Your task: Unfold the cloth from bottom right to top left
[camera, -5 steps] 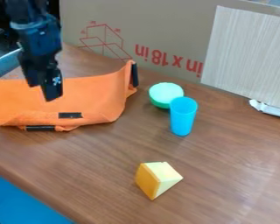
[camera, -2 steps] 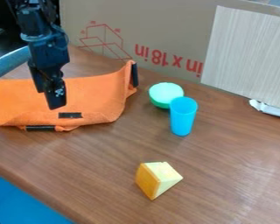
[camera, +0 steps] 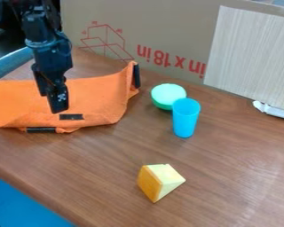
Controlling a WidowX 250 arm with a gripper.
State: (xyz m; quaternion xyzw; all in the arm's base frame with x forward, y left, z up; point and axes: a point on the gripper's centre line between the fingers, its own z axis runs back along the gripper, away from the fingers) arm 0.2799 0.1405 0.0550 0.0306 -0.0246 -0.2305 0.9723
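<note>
In the camera view, my gripper [camera: 59, 107] hangs down over the orange cloth [camera: 100, 95], its tip in front of the cloth's middle stretch; I'm spread open, but I can't tell whether I touch the fabric. The cloth lies beneath and around me, its long axis running across the view from the left edge, past my tip, to a right end that rises toward the upper right. That end points up to a corner with a dark strip [camera: 136, 76], to the right of me and higher in the view. Just below my tip, a black patch [camera: 71, 116] lies lengthwise along nearly the same line, and a black strip [camera: 41, 130] lies at the cloth's lower edge, below me and to the left. Well apart from me on the right stand a green bowl [camera: 168, 96] and an upright blue cup [camera: 185, 118]; a yellow wedge [camera: 159, 182] sits farther down and right on the wooden table [camera: 233, 164].
</note>
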